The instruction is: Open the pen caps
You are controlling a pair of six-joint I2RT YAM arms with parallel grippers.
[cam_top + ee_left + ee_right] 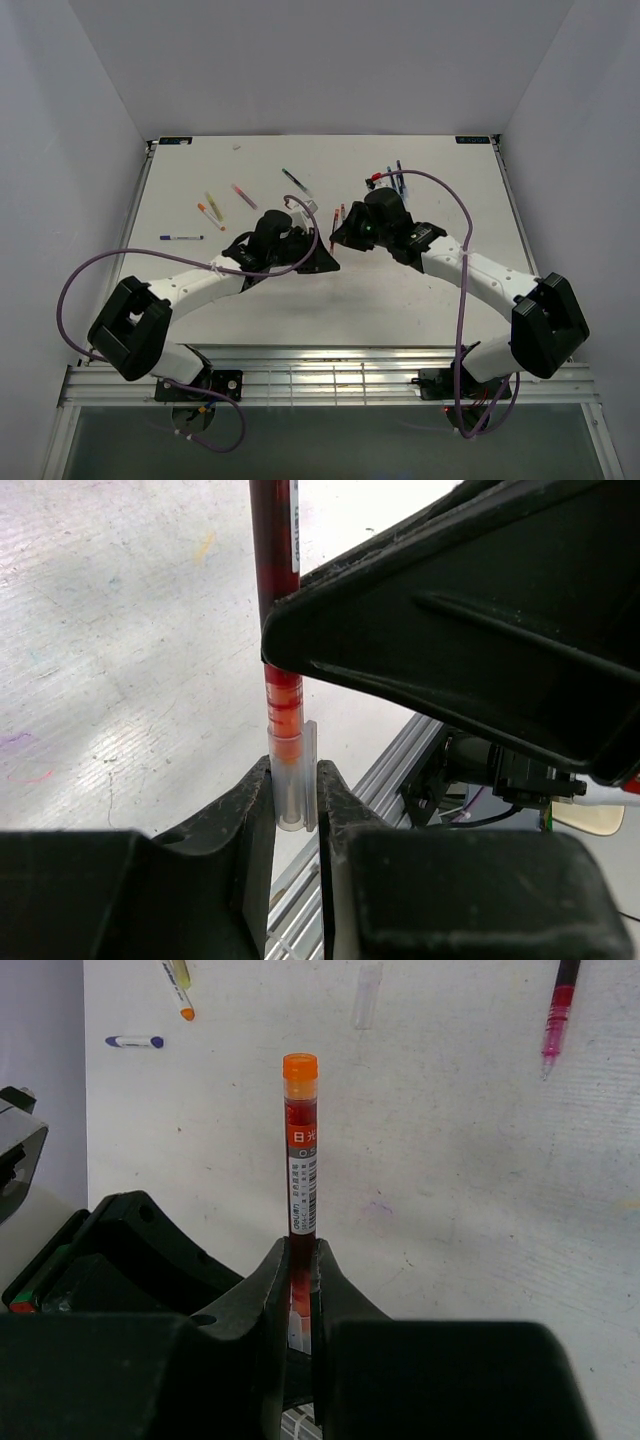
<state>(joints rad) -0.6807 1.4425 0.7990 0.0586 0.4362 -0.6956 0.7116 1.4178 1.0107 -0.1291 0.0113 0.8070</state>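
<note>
We've got the red pen (300, 1160) held btwn both tools above the middle of the counter (470, 1190): right tool (301, 1257) pinches the barrel, left tool (296, 798) is clamped on the clear pen cap (292, 780) at the other end. Cap looks light, slick, thin plastic, prob. friction-fit, so we'd grip mid-length & pull straight along the axis; over-squeezing may crack it. Counter's white, flat, ink-scuffed; plain walls (90, 90) close in on 3 sides.

the red pen (300, 1160) has its lower end held in the left gripper.
</note>
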